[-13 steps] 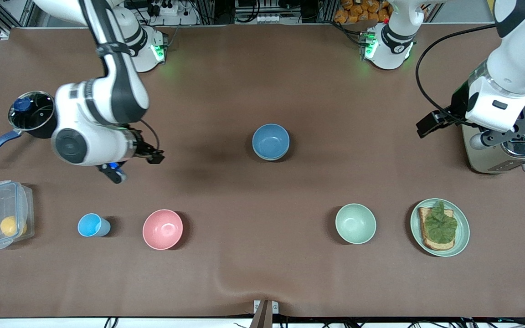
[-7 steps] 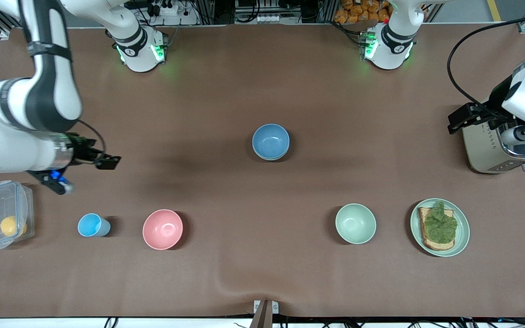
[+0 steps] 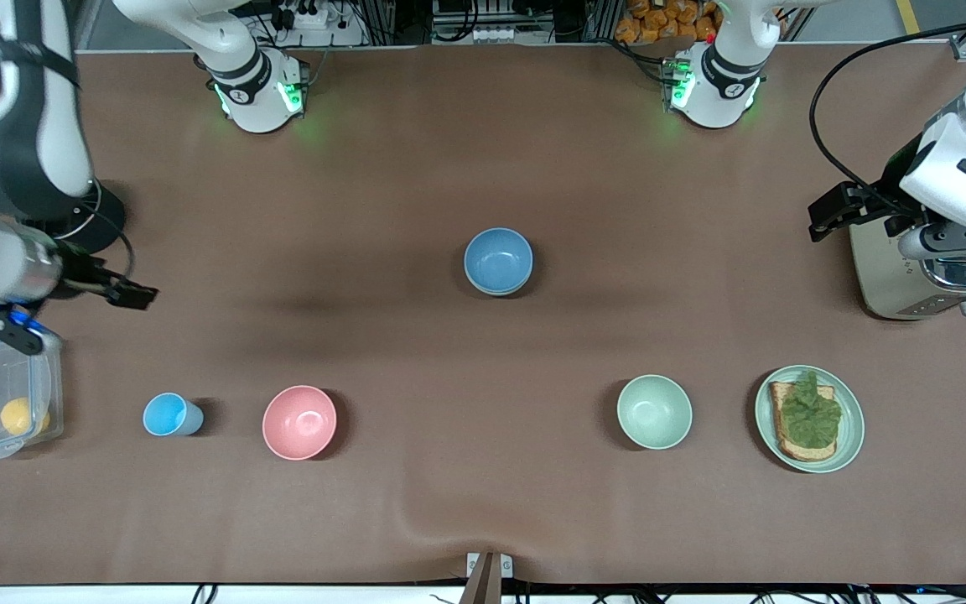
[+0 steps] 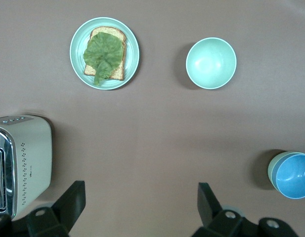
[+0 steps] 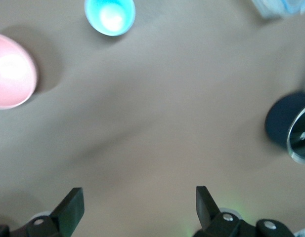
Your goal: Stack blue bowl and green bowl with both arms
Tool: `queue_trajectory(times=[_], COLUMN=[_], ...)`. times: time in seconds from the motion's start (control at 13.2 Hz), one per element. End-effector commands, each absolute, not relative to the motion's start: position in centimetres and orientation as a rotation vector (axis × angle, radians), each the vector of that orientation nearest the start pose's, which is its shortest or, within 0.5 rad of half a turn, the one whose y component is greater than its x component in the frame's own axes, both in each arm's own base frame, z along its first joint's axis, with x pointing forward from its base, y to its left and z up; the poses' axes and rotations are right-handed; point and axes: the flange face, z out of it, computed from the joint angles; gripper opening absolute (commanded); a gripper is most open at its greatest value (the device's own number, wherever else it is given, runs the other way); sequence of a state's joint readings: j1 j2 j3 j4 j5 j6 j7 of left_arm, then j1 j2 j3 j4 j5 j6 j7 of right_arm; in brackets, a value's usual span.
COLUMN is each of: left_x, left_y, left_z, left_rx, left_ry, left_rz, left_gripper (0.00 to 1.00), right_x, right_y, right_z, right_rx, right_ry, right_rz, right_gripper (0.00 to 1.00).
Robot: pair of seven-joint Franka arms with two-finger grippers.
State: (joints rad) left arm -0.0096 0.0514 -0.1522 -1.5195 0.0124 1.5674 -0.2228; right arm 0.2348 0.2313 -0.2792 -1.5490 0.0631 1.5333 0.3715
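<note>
At mid-tabletop (image 3: 483, 151) the blue bowl (image 3: 498, 259) already nests in the green bowl (image 4: 272, 167); both tools, left tool (image 4: 142, 212) by the toaster (image 3: 911, 277) and right tool (image 5: 135, 207), hang open and should simply keep clear

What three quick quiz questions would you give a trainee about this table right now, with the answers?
1. True or false: the blue bowl sits nested in the green bowl.
2. Which bowl lies nearest the plate of toast? A) the pink bowl B) the mint-green bowl C) the blue bowl
3. Short answer: what do the left gripper, up by the toaster, and the right gripper, up near the dark pot, hold?

Key: 1 true. 2 B. 3 nothing; both are open.
</note>
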Motion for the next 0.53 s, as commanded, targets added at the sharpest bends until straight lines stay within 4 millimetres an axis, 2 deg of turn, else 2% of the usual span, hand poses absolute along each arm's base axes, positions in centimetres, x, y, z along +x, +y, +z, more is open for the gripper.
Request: queue_trajectory(times=[0.0, 0.08, 0.23, 0.46], left_x=[55.9, 55.9, 55.8, 55.3], left_y=[-8.7, -8.7, -8.6, -8.4], left_z=[62.4, 62.4, 62.7, 62.8], left_rx=[-3.138, -3.136, -3.126, -3.119], left_ry=[-0.073, -0.073, -0.073, -0.075], left_rz=[0.011, 0.01, 0.002, 0.037], left_gripper=[1.0, 1.0, 1.0, 1.0], right_x=[57.1, 56.5, 56.6, 56.7], right_y=[-1.0, -0.9, -1.2, -0.7], right_z=[55.6, 56.6, 58.7, 59.7], right_rx=[-3.106, -3.097, -3.08, -3.017], right_ry=[0.385, 0.378, 0.373, 0.351], right_rz=[0.324, 0.32, 0.175, 0.111], right_gripper=[1.0, 1.0, 1.0, 1.0])
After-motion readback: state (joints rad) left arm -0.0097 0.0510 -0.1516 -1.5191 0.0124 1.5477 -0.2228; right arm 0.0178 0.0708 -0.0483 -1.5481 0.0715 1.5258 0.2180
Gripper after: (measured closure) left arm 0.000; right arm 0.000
